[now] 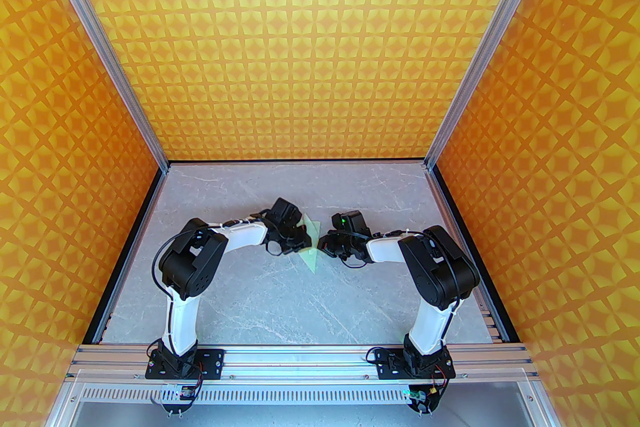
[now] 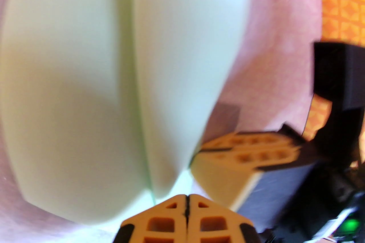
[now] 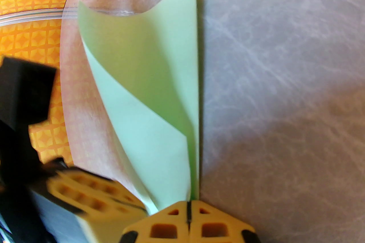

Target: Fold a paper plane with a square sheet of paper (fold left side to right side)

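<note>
item: pale green sheet of paper [image 1: 311, 249], partly folded, mid-table.
you find it on the grey table [image 1: 280, 305] between the two arms, one flap curled up and over. your left gripper [image 2: 186, 203] is clamped tight on one edge; your right gripper [image 3: 188, 204] is pinched closed on the end of the folded edge.

No readable text, labels, brands, numbers or signs in any view.
</note>
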Robot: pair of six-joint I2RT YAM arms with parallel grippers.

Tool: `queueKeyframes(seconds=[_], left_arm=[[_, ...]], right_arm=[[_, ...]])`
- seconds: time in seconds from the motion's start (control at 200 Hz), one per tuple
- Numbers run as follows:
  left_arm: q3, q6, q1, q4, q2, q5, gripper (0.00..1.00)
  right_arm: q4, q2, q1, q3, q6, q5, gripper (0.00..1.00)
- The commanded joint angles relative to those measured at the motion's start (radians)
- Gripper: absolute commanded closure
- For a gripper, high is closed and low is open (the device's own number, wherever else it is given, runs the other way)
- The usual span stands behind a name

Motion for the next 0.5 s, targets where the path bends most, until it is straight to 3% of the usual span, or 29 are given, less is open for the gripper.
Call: queueKeyframes(seconds=[0.0, 0.495], left_arm=[[0.040, 0.042, 0.007, -0.038, 0.018, 0.002, 0.94], [0.017, 0.065, 0.008, -0.060, 0.067, -0.026, 0.95]], right_arm=[[-0.044, 0.011, -0.003, -0.030, -0.010, 0.037, 1.00], [-0.048, 0.018, -0.003, -0.021, -0.009, 0.035, 1.00]])
